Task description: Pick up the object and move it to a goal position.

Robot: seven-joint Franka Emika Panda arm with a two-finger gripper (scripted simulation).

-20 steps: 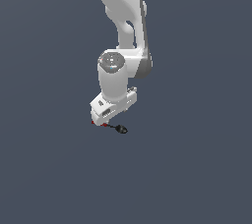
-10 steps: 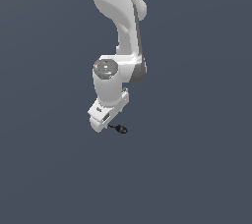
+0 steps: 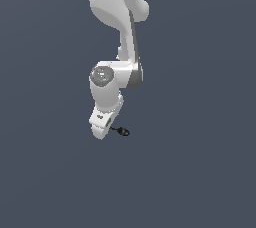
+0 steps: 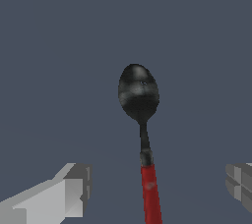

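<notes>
Hand [image 4: 157, 188] is spread wide, fingers [image 4: 74, 188] well apart on either side of the spoon's red handle, nothing gripped. You can see clear gaps between each finger and the handle in the wrist view, so no contact yet.

Spoon [image 4: 140, 120] lies flat on the grey bench [image 3: 200, 172]: black rounded head pointing away from the hand, dark shaft, red handle running back between the fingers. In the exterior view only the black head of the spoon [image 3: 122, 132] pokes out at the exterior view's right of the hand [image 3: 100, 129]; the handle is hidden under the hand there.

Progress, as you'd judge it: approach and lining up look done, with the hand low over the handle and straddling it. Whether it is low enough to pinch, you cannot tell. Left to do: close on the handle, lift, carry to the goal. No goal marker shows in either view, so you can't say which way the carry goes. Thin handle, so the pinch needs to be well centred.
</notes>
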